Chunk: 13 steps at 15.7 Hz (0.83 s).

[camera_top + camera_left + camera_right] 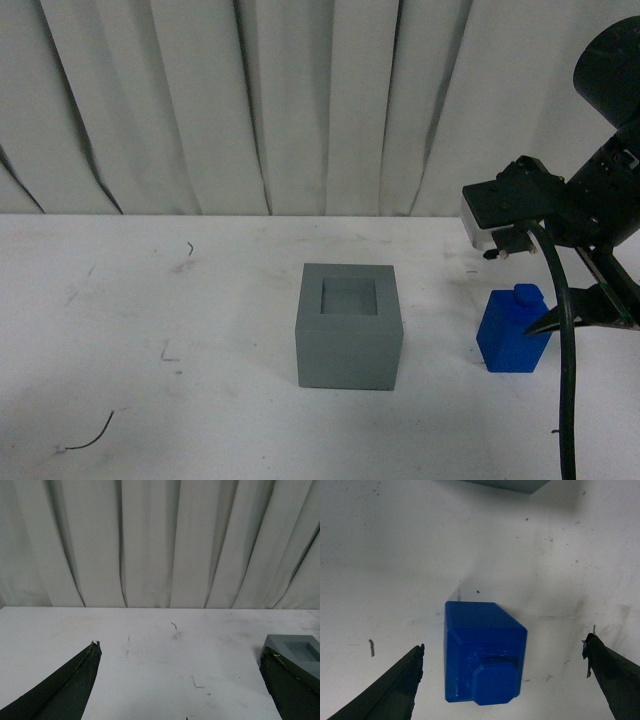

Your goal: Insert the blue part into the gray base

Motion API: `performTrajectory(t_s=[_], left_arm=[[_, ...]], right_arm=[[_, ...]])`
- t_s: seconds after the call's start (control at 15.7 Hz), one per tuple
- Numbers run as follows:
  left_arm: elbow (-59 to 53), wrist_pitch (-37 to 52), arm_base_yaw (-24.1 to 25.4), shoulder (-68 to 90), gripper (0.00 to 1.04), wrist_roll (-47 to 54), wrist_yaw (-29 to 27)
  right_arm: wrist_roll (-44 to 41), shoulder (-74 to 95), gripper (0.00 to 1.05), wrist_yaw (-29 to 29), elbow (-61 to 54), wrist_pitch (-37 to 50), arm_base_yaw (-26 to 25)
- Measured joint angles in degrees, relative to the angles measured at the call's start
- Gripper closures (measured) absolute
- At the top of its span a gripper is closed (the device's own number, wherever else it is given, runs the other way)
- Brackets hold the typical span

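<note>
The gray base stands in the middle of the white table, its square recess facing up and empty. To its right, the blue part stands upright on the table, knob on top. My right gripper hovers just above and right of it, open. In the right wrist view the blue part sits between the spread fingers of the right gripper, touching neither. A corner of the gray base shows at the frame's edge. My left gripper is open over bare table, well away from the gray base.
A pleated white curtain closes off the back of the table. A thin black wire scrap lies at the front left, with small scuff marks further back. The right arm's black cable hangs down at the front right.
</note>
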Motion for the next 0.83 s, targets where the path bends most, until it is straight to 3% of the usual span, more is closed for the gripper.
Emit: performTrajectory(t_s=[0.51,0.77,0.83], left_arm=[[0.0,0.0,0.0,0.0,0.07,0.0,0.0],[0.0,0.0,0.0,0.0,0.07,0.0,0.0],[0.0,0.0,0.0,0.0,0.07,0.0,0.0]], right_arm=[[-1.3,3.0,0.07,4.5,-1.4,0.3,0.0],[-1.3,3.9,0.54,5.2,-0.9,0.8,-0.1],[-1.2,3.9,0.57,5.2,-0.8,0.8,-0.1]])
